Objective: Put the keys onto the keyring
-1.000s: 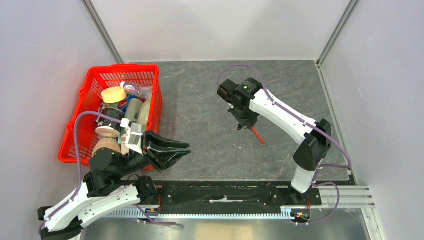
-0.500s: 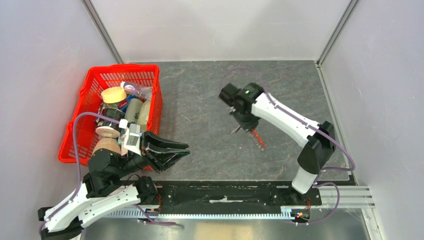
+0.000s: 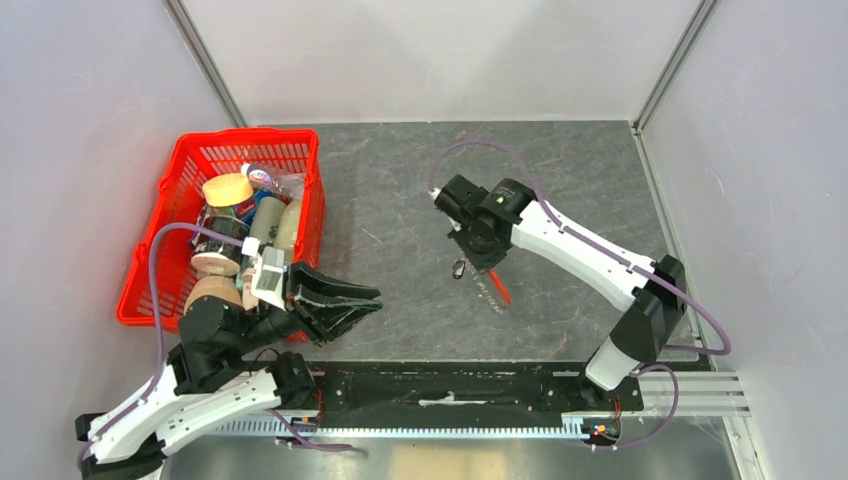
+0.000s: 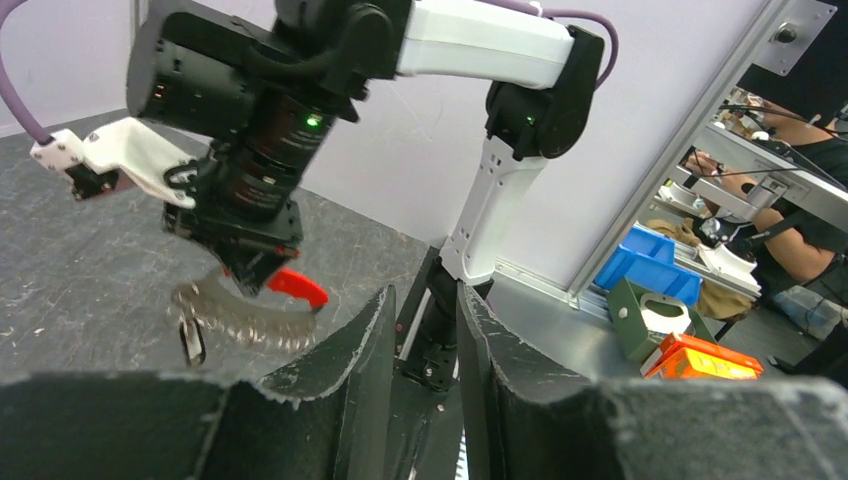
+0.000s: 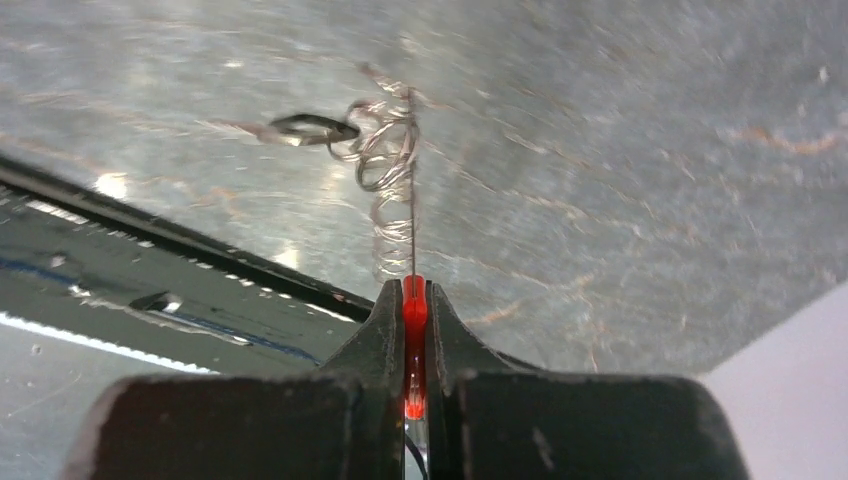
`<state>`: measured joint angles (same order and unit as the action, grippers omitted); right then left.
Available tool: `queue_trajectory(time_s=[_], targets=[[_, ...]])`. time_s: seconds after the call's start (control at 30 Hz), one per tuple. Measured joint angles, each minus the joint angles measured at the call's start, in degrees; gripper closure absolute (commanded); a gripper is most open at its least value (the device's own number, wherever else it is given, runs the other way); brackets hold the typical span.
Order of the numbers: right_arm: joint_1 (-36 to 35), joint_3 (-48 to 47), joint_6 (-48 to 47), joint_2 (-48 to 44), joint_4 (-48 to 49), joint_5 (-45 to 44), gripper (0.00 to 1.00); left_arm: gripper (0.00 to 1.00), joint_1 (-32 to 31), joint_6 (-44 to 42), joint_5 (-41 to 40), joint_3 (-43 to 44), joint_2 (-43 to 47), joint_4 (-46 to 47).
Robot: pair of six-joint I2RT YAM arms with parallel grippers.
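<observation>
Two arms are seen at the near edge of the desk (image 3: pixel 400 180), each ending in one pincer. The right pincer (image 3: pixel 484 262) is held out over the middle of the desk, and its two fingers are pressed flat together on the one red strip (image 5: pixel 413 312) of the keyring (image 5: pixel 388 150). That strip is gripped edge-on between the pads, so only a thin red line is shown in the right wrist view.

One keyring is counted. Its jagged row of small grey rings is carried out beyond the fingertips, and in the left wrist view it is seen raised off the desk. One set of keys (image 3: pixel 458 268) is counted. Its small dark oblong fob is seen dangling at the far end of the ring row, touching it. The joint is too blurred to be read, and the tiny silver key cannot be made out apart from the fob.

The left pincer (image 3: pixel 350 305) is kept high near its own base, well apart from the keyring. Its two fingers are parted by a narrow gap, and nothing is held between them.

One red basket (image 3: pixel 250 135) is set at the left side of the desk. Several things are heaped in it, too crowded to be counted.
</observation>
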<state>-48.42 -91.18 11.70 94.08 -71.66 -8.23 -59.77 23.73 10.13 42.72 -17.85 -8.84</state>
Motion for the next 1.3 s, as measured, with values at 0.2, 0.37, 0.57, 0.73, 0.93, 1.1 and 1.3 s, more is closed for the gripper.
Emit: queue_trajectory(time_s=[0.2, 0.37, 0.57, 0.73, 0.93, 1.1, 1.3], targets=[[2.6, 2.0, -0.4, 1.0, -2.5, -1.1, 1.0, 0.65, 0.0, 0.2, 0.7, 0.0, -1.3, 0.9], [2.6, 3.2, 0.2, 1.6, -4.0, -2.1, 1.0, 0.65, 0.0, 0.5, 1.2, 0.0, -2.1, 1.4], [-0.9, 3.8, 0.3, -0.6, -4.0, -1.9, 1.0, 0.66, 0.0, 0.7, 1.5, 0.0, -2.0, 2.0], [-0.9, 3.8, 0.3, -0.3, -4.2, -1.9, 1.0, 0.66, 0.0, 0.9, 2.0, 0.0, -2.0, 2.1], [-0.6, 3.8, 0.3, -0.3, -2.3, 2.2, 1.0, 0.66, 0.0, 0.9, 2.0, 0.0, -2.0, 2.1], [-0.5, 3.7, 0.7, 0.1, 1.3, 9.0, 1.0, 0.66, 0.0, 0.9, 2.0, 0.0, -2.0, 2.1], [-0.5, 1.6, 4.0, 5.6, 8.5, 20.5, 1.0, 0.65, 0.0, 0.9, 2.0, 0.0, -1.9, 1.6]])
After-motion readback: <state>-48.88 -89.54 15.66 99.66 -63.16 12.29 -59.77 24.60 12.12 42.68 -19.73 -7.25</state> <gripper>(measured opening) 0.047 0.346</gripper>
